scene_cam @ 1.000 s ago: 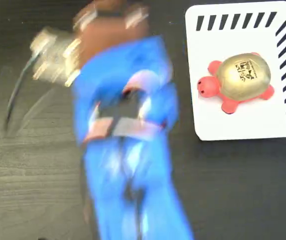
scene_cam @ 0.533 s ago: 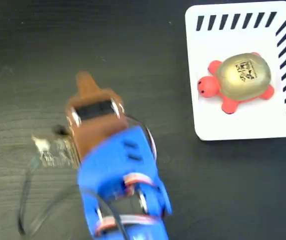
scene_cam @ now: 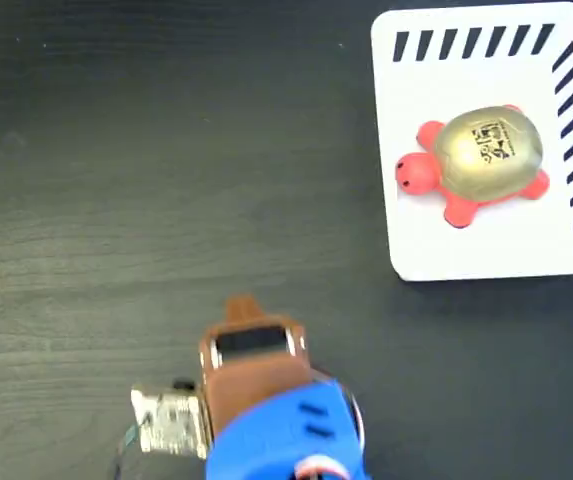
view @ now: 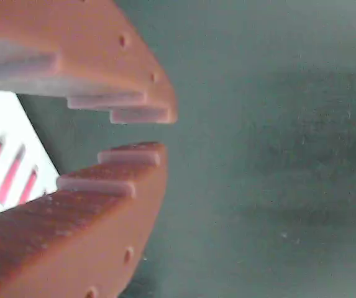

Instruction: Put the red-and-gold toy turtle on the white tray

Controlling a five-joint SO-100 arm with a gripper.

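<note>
The red-and-gold toy turtle (scene_cam: 476, 160) lies on the white tray (scene_cam: 436, 240) at the upper right of the fixed view, its red head pointing left. My gripper (scene_cam: 241, 304), brown on a blue arm, is low at the bottom centre, far from the tray and pointing up the picture. In the wrist view the gripper (view: 164, 131) holds nothing; its toothed brown jaws stand almost together with only a thin gap at the tips. A white striped corner of the tray (view: 7, 167) shows behind them at the left edge.
The dark wood-grain table (scene_cam: 166, 150) spreads across the left and middle of the fixed view. A small circuit board (scene_cam: 166, 432) with a cable hangs on the left of the arm.
The arm has drawn back from the upper middle of the table down to the bottom edge. The turtle and tray have stayed put.
</note>
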